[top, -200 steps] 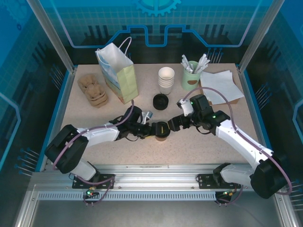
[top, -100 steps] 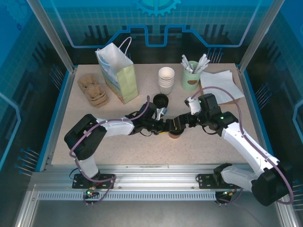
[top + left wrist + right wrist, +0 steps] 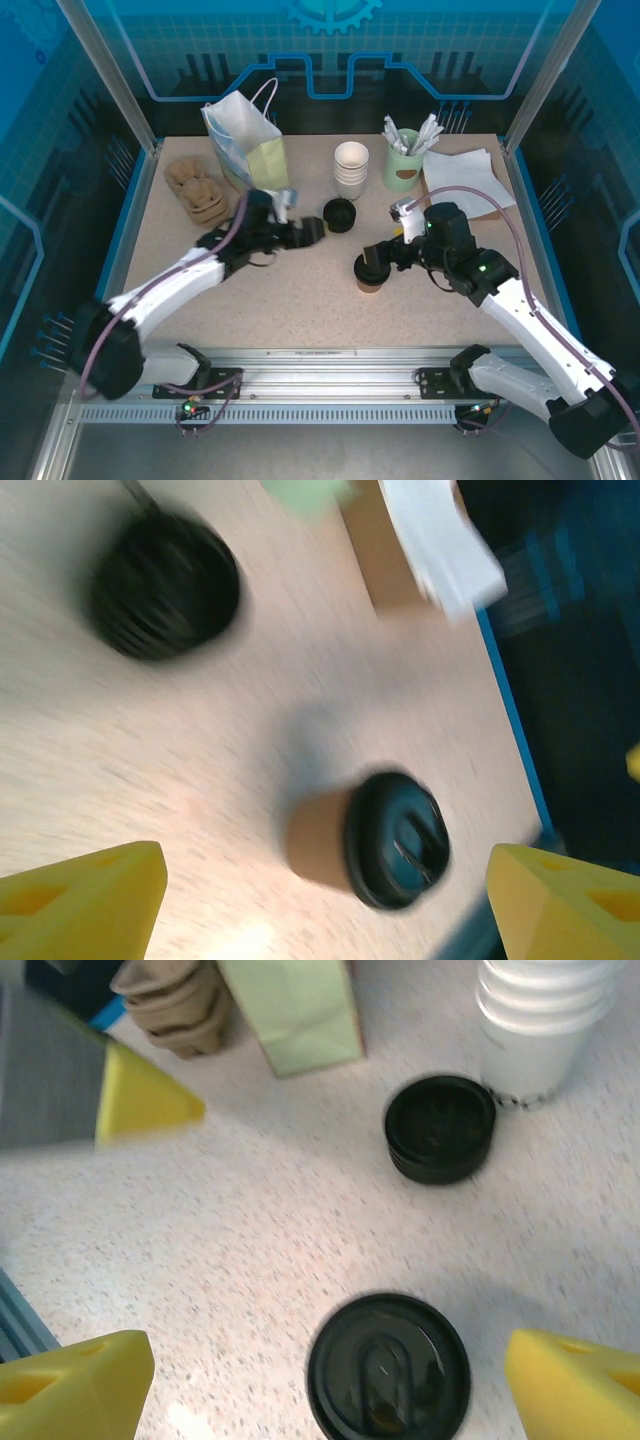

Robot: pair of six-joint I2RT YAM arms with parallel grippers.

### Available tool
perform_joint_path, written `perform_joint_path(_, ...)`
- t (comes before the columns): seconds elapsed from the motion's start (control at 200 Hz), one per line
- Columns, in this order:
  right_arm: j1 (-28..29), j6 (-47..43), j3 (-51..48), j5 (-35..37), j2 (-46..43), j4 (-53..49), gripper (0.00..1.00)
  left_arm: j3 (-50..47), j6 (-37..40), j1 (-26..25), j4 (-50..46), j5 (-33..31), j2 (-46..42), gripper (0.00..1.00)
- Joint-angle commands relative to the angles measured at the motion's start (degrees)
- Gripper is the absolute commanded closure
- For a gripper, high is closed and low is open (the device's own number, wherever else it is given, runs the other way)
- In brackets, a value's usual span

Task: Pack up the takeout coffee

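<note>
Takeout coffee (image 3: 371, 271) near loose black lids (image 3: 339, 214) (cup stack (image 3: 351, 168) just behind)

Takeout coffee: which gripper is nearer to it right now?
Right. The right gripper hangs high over the takeout coffee, its fingers open. The left gripper is off to the left, open, beside the loose black lids.

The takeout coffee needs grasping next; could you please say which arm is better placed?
Right. The right gripper is open high above the takeout coffee, which lies between its fingers in the wrist view. The left gripper, also open, sits farther away.
</note>
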Motion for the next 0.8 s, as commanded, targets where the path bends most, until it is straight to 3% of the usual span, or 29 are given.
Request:
perform_joint_path(0.0, 4.12, -0.23, 1.94, 4.64, 2.16, 6.92, 0.08, -1.13, 5.48, 6.45, -12.02, -14.54, -5.67, 0.17)
perform_joint_path(0.19, 6.04, -0.01, 3.22, 2.89, 8.28, 11.23, 0.08, -1.0, 3.92, 24.15, -14.43, -17.04, -9.07, 0.25)
perform_joint_path(0.315, 6.22, 0.09, 3.93, 1.06, 11.17, 11.82, 0.08, 4.53, 6.22, 30.78, -16.98, -19.88, -3.37, 0.26)
perform_joint_path(0.465, 6.19, -0.3, 3.89, -0.29, 12.83, 12.35, 0.08, 13.36, 9.49, 34.25, -20.18, -24.55, 7.08, 0.29)
perform_joint_path(0.795, 5.97, -1.97, 5.02, -0.68, 15.07, 12.17, 0.08, 31.26, 14.07, 35.21, -26.87, -29.67, 25.62, 0.36)
